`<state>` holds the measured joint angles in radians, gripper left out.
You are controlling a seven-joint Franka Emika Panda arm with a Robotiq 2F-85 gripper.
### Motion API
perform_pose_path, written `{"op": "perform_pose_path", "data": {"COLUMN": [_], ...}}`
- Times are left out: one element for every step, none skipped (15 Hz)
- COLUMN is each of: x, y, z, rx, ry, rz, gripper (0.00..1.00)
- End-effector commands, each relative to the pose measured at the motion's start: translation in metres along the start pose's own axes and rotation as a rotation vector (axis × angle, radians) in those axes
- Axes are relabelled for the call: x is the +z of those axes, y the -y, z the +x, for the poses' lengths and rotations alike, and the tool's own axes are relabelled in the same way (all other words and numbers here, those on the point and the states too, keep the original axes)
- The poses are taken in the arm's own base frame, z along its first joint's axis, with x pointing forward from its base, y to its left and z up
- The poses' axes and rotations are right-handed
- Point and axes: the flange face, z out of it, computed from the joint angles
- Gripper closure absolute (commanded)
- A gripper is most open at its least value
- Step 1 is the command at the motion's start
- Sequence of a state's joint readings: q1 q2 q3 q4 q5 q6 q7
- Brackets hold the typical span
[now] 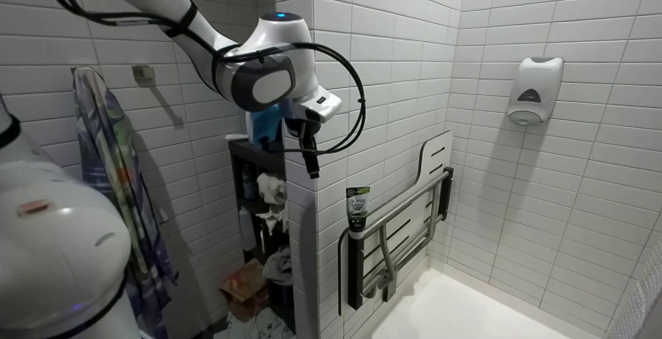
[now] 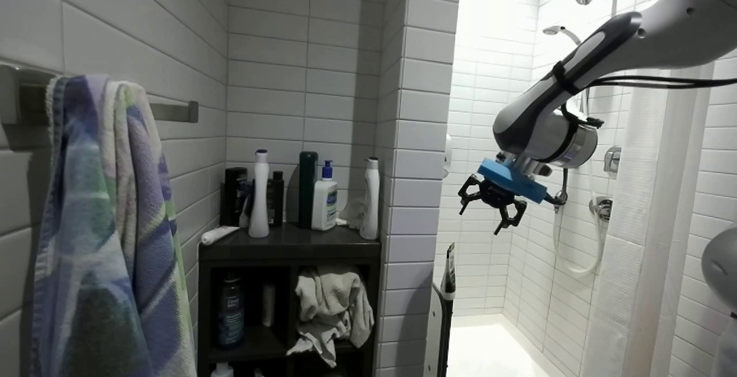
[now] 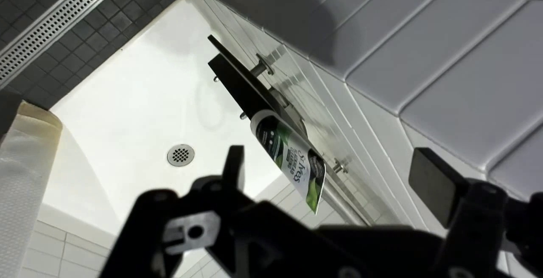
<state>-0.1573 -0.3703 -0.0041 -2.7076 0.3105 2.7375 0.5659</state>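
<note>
Black fingers (image 3: 234, 167) fill the lower part of the wrist view, closest to its camera: they belong to a pincer (image 3: 335, 176) spread wide, with nothing held in it. Beyond and below the pincer, showing between its fingers but nearer to one of them, is a green, black and white St. Ives tube (image 3: 292, 159). An exterior view shows the tube upright on its cap (image 1: 357, 234), perched on the end of a folded shower seat (image 1: 414, 209) fixed to a tiled wall (image 1: 382, 90) near the pincer.

Handling of the tube looks to be at an early stage: the pincer hangs above it and to one side, near but apart, while contact and a grip are both undone.

Farther below the pincer lie a pale shower floor (image 3: 140, 112) and a round drain (image 3: 181, 155). Past the wall's edge, well apart from the pincer, a dark shelf unit (image 2: 288, 247) carries a pump bottle (image 2: 326, 201) and a slim white bottle (image 2: 260, 198). Also well apart, a patterned towel (image 2: 109, 221) hangs.
</note>
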Motion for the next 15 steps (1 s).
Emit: {"op": "perform_pose_path", "data": {"x": [0.023, 0.028, 0.033, 0.037, 0.040, 0.042, 0.043, 0.043, 0.043, 0.044, 0.043, 0.043, 0.044, 0.044, 0.044], "y": [0.015, 0.017, 0.018, 0.019, 0.018, 0.017, 0.015, 0.008, 0.002, -0.005, -0.010, -0.014, -0.017, -0.019, -0.019], "z": [0.014, 0.017, 0.020, 0.023, 0.026, 0.027, 0.028, 0.031, 0.034, 0.037, 0.041, 0.044, 0.047, 0.050, 0.052], "rx": [0.096, 0.114, 0.136, 0.153, 0.169, 0.183, 0.195, 0.213, 0.235, 0.257, 0.278, 0.300, 0.318, 0.330, 0.341], "ry": [-0.079, -0.095, -0.104, -0.112, -0.117, -0.117, -0.118, -0.119, -0.118, -0.120, -0.121, -0.124, -0.124, -0.123, -0.118], "rz": [0.013, 0.014, 0.014, 0.013, 0.009, 0.007, 0.002, -0.003, -0.009, -0.014, -0.017, -0.018, -0.019, -0.017, -0.014], "gripper": [0.00, 0.00, 0.00, 0.00, 0.00, 0.00, 0.00, 0.00, 0.00, 0.00, 0.00, 0.00, 0.00, 0.00, 0.00]}}
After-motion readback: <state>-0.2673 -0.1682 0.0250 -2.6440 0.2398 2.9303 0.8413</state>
